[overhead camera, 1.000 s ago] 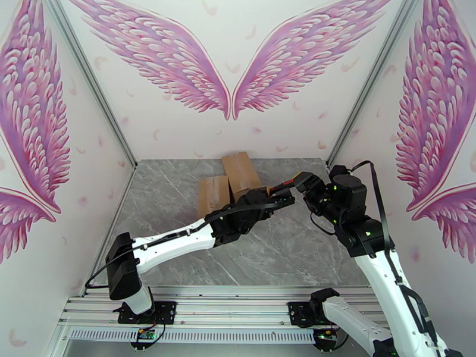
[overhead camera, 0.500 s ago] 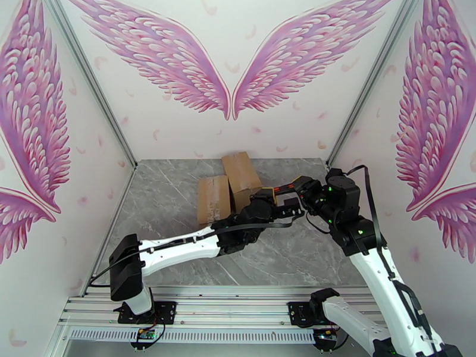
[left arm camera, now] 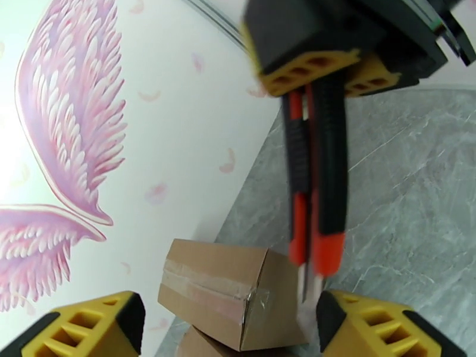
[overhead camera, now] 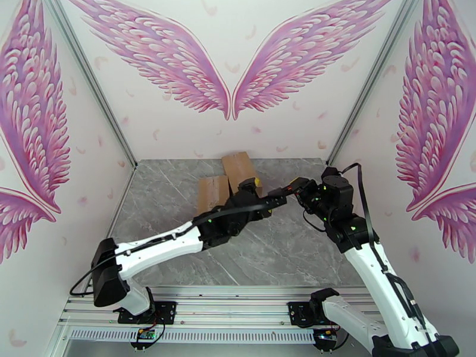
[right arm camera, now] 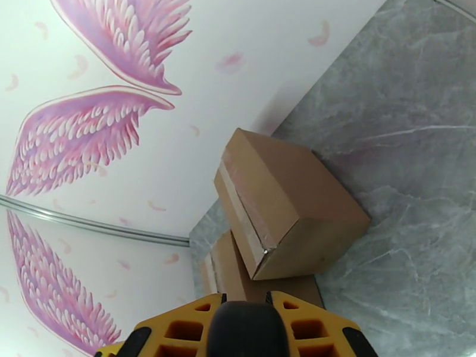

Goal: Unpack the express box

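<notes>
Two taped cardboard express boxes lie at the back of the table, one (overhead camera: 240, 166) behind the other (overhead camera: 212, 195). My right gripper (overhead camera: 291, 189) is shut on a red and black utility knife (left arm camera: 315, 174), whose blade tip points toward the boxes. In the left wrist view the knife hangs between my left gripper's (left arm camera: 226, 319) yellow fingertips (left arm camera: 381, 328), which stand wide open and do not touch it. The rear box (left arm camera: 223, 290) lies just beyond those fingertips. In the right wrist view the yellow fingers (right arm camera: 178, 331) clamp the black handle, with both boxes (right arm camera: 285, 203) ahead.
The grey marble tabletop (overhead camera: 285, 251) is bounded by white walls with pink wings at the back and sides. The two arms meet closely at the table's middle right, just right of the boxes.
My left gripper has moved slightly left, still beside the right gripper at the boxes' right edge. The right gripper with the knife has shifted slightly up and left.
</notes>
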